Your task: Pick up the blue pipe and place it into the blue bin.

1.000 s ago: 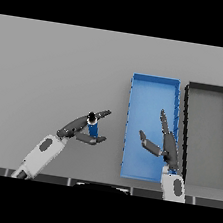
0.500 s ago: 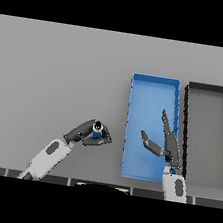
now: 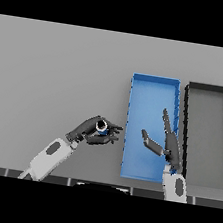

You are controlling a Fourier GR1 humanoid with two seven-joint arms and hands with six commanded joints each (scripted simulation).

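So the pickup looks done: the left hand (image 3: 93,131) has its fingers curled round the blue pipe (image 3: 101,126) (only its open end shows, ringed by the fingers), held just left of the blue bin (image 3: 130,126). Whether it is clear of the grey bench (image 3: 59,70) I cannot tell. The right hand (image 3: 167,142) hangs over the bin with fingers straight, holding nothing. A dark bin (image 3: 184,124) sits beside it. Left to do: carry the pipe over the rim and release it inside.

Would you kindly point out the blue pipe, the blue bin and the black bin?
blue pipe (image 3: 101,126), head view, its open end.
blue bin (image 3: 148,96), head view, bare floor near the far wall.
black bin (image 3: 209,133), head view, grey floor.
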